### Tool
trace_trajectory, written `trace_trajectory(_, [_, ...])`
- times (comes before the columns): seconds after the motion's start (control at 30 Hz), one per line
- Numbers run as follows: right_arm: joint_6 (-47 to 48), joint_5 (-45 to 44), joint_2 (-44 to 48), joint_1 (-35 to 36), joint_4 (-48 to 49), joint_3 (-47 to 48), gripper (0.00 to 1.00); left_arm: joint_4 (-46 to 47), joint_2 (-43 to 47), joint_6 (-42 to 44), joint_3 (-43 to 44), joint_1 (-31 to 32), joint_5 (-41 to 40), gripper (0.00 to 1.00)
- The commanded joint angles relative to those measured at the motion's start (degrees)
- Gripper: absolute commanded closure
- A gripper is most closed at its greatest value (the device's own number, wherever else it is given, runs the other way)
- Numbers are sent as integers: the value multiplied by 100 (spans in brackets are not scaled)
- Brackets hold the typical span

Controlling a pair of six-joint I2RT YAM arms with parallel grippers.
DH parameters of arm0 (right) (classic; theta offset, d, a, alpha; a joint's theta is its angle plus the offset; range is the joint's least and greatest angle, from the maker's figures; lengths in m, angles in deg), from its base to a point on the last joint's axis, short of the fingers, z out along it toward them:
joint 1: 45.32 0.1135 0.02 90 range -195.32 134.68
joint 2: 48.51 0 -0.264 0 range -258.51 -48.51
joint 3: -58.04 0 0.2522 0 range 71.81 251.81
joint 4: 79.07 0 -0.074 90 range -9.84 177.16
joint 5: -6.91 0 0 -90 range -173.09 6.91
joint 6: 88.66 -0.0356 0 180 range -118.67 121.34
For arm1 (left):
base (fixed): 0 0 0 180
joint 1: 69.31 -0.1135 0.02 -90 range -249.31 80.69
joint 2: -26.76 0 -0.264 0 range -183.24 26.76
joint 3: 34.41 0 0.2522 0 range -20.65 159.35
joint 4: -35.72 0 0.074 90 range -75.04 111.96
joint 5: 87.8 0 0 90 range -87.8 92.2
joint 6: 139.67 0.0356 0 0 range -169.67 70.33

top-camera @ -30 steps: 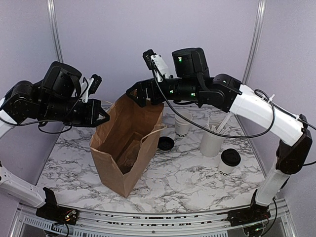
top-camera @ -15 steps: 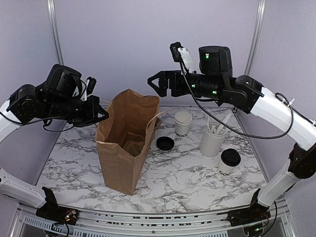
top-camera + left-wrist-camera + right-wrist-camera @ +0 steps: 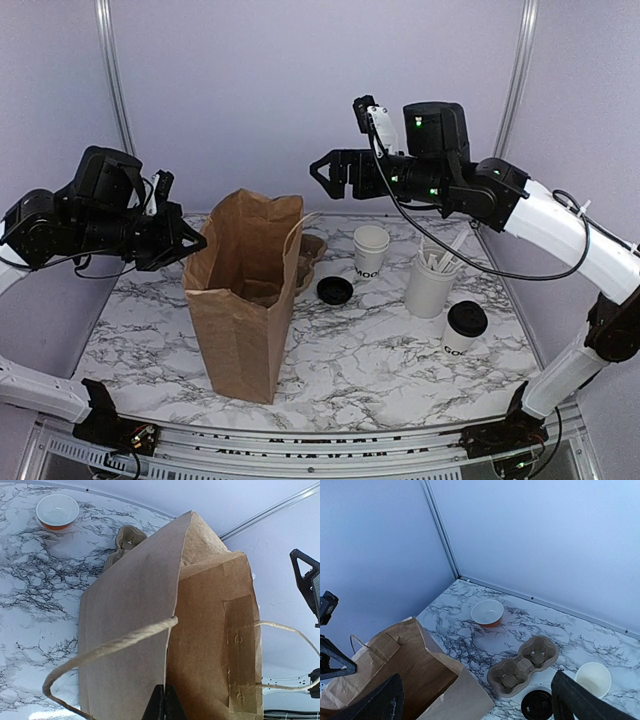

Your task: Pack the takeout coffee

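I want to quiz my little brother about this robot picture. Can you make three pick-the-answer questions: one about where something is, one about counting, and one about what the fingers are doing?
1. Where is the coffee cup with its lid on?
A. On the floor
B. On the table, on its right side
C. Held up in the air

2. How many black lids are there?
A. Two
B. One
C. Four

3. What are the right fingers doing?
A. Squeezing a cup
B. Pinching a lid
C. Wide open, holding nothing

Answers:
1 B, it stands on the marble beside the tall cup of sticks.
2 A, one sits on the coffee cup and a loose lid lies by the stacked cups.
3 C, nothing is between them.
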Motion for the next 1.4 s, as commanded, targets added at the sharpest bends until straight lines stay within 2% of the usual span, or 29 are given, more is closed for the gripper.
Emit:
trace_trajectory(0.0, [-32, 1, 21, -40, 116, 32, 0, 236, 243, -303, -235, -30, 95, 100])
trace_trajectory(0.37, [-38, 71, -62, -40, -4, 0, 0, 236, 488, -431, -513, -30, 55, 98])
trace_trajectory(0.7, [-18, -102, 2, -40, -305, 101, 0, 229, 500, 94, -299, -30, 84, 45])
trace_trajectory(0.97, [-73, -392, 166, -39, -614, 82, 0, 210, 518, 819, 3, -30, 149, 15])
trace_trajectory(1.13, [-142, -560, 248, -40, -875, 59, 0, 210, 537, 1223, 217, -30, 160, 6])
trace_trajectory(1.37, [-349, -793, 498, -100, -1236, -247, 0, 223, 578, 1503, 418, -30, 291, 3])
